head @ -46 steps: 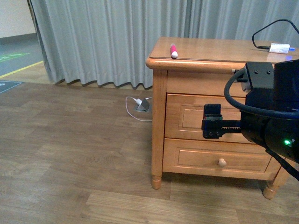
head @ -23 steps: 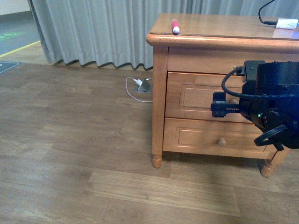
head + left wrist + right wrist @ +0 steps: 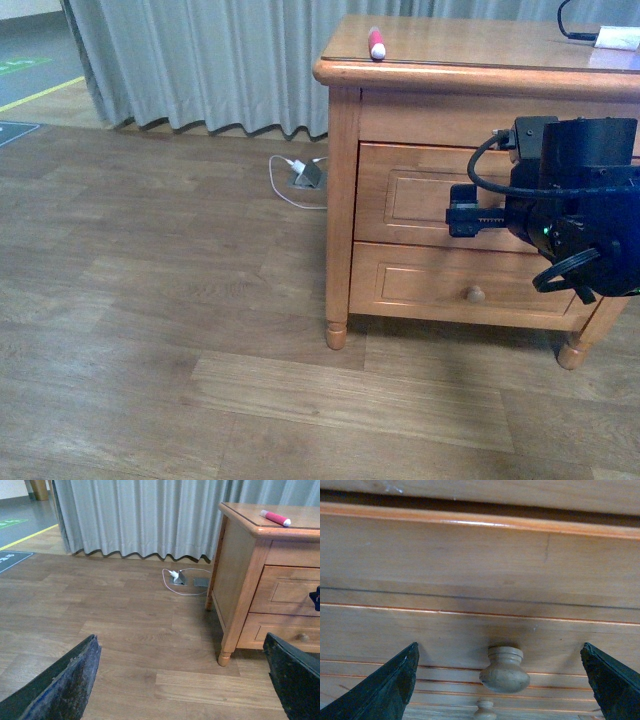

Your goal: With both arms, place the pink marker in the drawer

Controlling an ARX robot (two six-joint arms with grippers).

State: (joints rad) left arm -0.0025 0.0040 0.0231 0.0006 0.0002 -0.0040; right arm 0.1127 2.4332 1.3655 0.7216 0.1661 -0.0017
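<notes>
Bulky black arm [image 3: 585,200], looped cable [image 3: 472,168]

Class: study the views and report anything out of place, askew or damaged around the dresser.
Nothing is damaged or spilled. The pink marker lies loose near the front edge of the dresser, and a white cable loops on the floor beside it.

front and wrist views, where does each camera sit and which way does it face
Front view: on the robot's body, facing the dresser; the right arm shows before the drawer.
Left wrist view: on the left wrist, back from the dresser, facing its side and the curtain; the open left claw frames it.
Right wrist view: on the right wrist, close to the drawer front; its knob lies inside the open right claw.
Shared: front and left wrist views both show the pink marker on the dresser top.
</notes>
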